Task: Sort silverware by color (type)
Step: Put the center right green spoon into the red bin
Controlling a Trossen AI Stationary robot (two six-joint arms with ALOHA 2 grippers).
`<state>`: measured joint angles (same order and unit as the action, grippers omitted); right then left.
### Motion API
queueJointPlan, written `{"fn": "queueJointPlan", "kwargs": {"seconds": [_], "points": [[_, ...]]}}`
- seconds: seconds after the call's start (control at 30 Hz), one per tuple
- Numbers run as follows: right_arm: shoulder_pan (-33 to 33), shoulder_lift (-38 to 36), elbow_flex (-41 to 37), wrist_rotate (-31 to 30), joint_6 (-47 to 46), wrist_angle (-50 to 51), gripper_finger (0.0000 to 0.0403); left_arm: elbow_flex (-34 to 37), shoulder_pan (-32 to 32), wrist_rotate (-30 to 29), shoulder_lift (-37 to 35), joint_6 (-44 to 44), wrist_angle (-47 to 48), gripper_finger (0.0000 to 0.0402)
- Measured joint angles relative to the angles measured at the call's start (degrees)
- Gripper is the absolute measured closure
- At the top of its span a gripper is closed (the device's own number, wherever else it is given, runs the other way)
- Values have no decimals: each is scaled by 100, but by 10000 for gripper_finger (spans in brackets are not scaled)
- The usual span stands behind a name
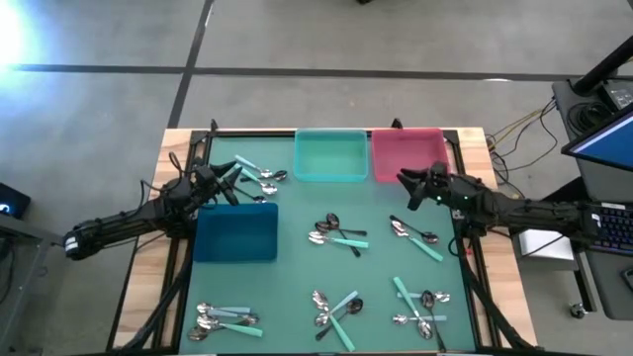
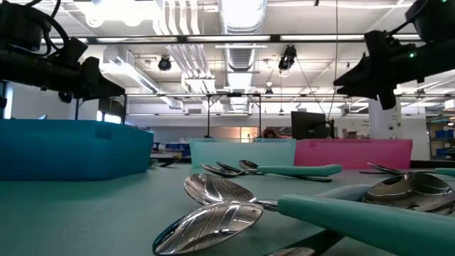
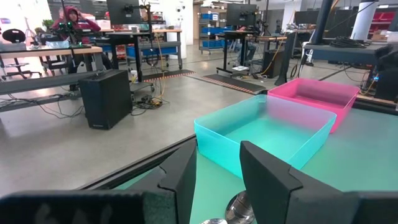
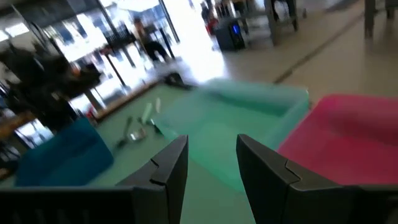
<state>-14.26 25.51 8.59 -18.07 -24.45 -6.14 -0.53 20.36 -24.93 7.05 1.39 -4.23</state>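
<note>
The silverware lies in several small heaps on the green mat: one [image 1: 262,179] by the far left, one [image 1: 337,233] in the middle, one [image 1: 416,235] right of it, and more along the near edge [image 1: 226,318] [image 1: 334,309] [image 1: 420,305]. Shiny spoons and mint-handled ones [image 2: 213,206] show close in the low view. My left gripper [image 1: 235,176] [image 3: 219,168] hovers open above the far left heap, pointing level at the teal bin. My right gripper [image 1: 404,181] [image 4: 212,155] hovers open in front of the pink bin, with nothing between its fingers.
A blue bin [image 1: 235,232] stands on the mat's left, just near of my left gripper. A teal bin [image 1: 330,156] and a pink bin [image 1: 407,155] stand side by side at the far edge. A person [image 3: 73,25] sits at a desk far behind the table.
</note>
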Motion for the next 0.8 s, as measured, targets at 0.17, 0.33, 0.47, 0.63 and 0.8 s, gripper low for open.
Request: {"fn": "queueJointPlan", "kwargs": {"seconds": [0.17, 0.33, 0.47, 0.63, 0.8], "points": [[0, 505, 361, -2, -135, 384, 275, 2, 0, 0, 0, 0, 0, 293], [0, 1061, 736, 1, -150, 532, 275, 0, -2, 2, 0, 2, 0, 293], [0, 1592, 1125, 1, -212, 625, 275, 0, -2, 1, 0, 0, 0, 293], [0, 2317, 1787, 27, -297, 1585, 275, 0, -2, 0, 0, 0, 0, 293], [0, 2973, 2670, 104, -918, 3610, 275, 1, 0, 0, 0, 0, -1, 293]]}}
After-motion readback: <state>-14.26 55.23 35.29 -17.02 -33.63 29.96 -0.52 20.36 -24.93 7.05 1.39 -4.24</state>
